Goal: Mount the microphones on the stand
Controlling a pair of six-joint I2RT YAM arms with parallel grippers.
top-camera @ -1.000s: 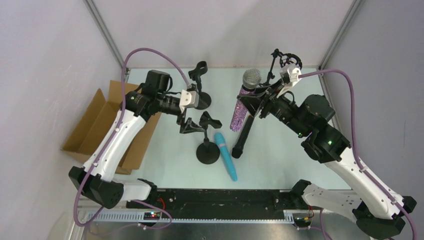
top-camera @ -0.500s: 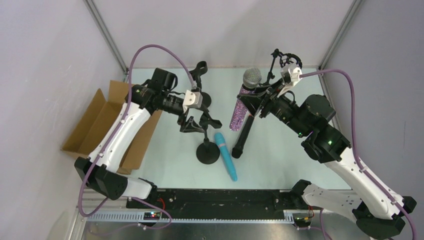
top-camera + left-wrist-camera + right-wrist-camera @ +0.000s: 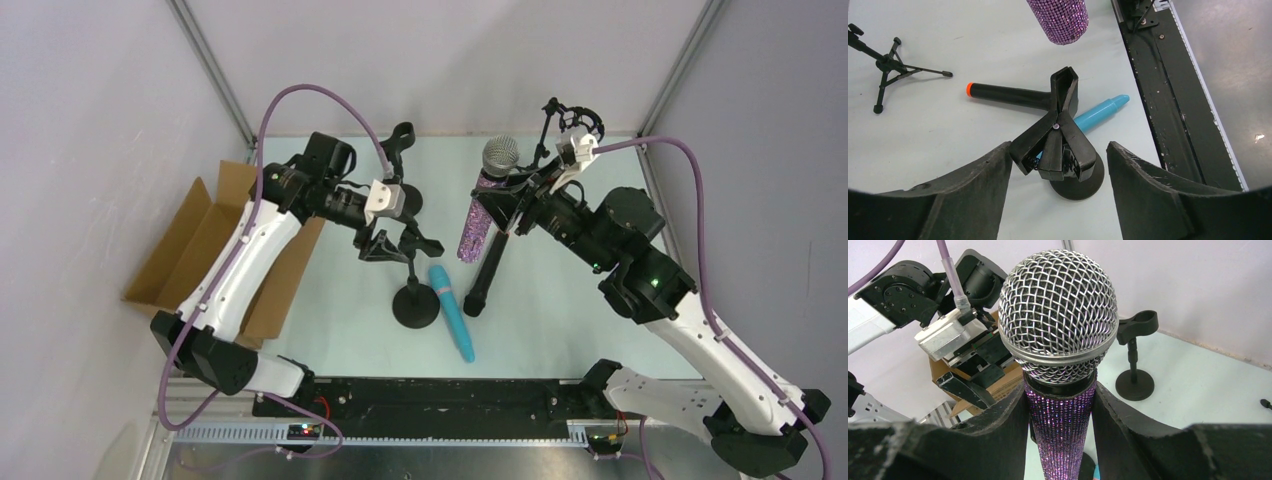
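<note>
Tabletop [image 3: 555,310] pale green, walls [image 3: 450,60] lilac

Lab — white-walled booth [image 3: 450,60], metal posts [image 3: 212,68]

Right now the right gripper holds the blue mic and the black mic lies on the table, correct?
No. The right gripper holds the purple mic, not the blue one; the right wrist view shows it. The blue mic lies on the table beside the black mic.
</note>
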